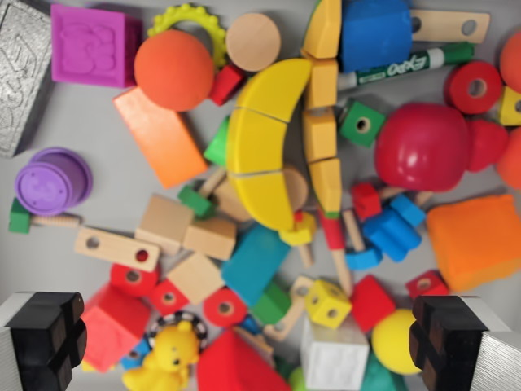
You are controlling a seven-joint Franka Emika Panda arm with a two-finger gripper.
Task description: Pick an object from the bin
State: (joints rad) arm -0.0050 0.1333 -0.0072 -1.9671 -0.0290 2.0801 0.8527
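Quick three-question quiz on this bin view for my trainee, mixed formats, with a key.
1. True or false: the claw is open and holding nothing.
2. Which toy touches the orange ball? A) purple cup B) yellow ring C) green marker
3. Fill in: the yellow bear lies toward the wrist view's ____ bottom corner.

Key: 1 true; 2 B; 3 left.

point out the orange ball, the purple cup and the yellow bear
orange ball [173, 70], wrist view, centre of the ball
purple cup [50, 179], wrist view, middle of its round face
yellow bear [167, 354], wrist view, its body
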